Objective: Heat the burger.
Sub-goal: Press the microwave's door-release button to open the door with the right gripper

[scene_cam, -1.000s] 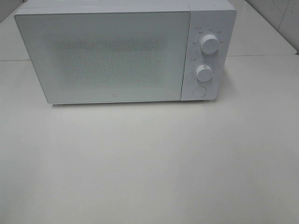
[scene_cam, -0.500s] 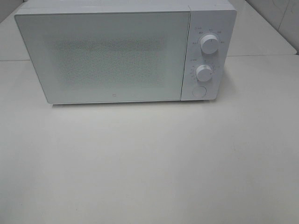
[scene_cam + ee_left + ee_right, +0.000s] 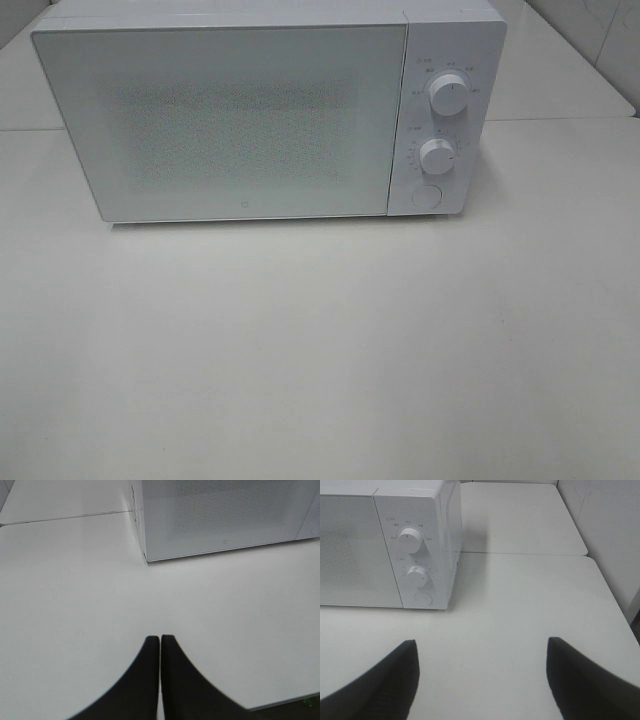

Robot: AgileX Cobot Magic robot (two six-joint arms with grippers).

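Before the shut microwave (image 3: 220,120), left pincer (image 3: 160,645) closed, right pincer (image 3: 481,641) spread wide, both empty

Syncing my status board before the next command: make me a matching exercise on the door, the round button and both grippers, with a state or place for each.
1 door
2 round button
3 left gripper
4 right gripper

A jaws wide apart
B below the lower dial
C closed flush
D fingers pressed together

Pairs: 1-C, 2-B, 3-D, 4-A
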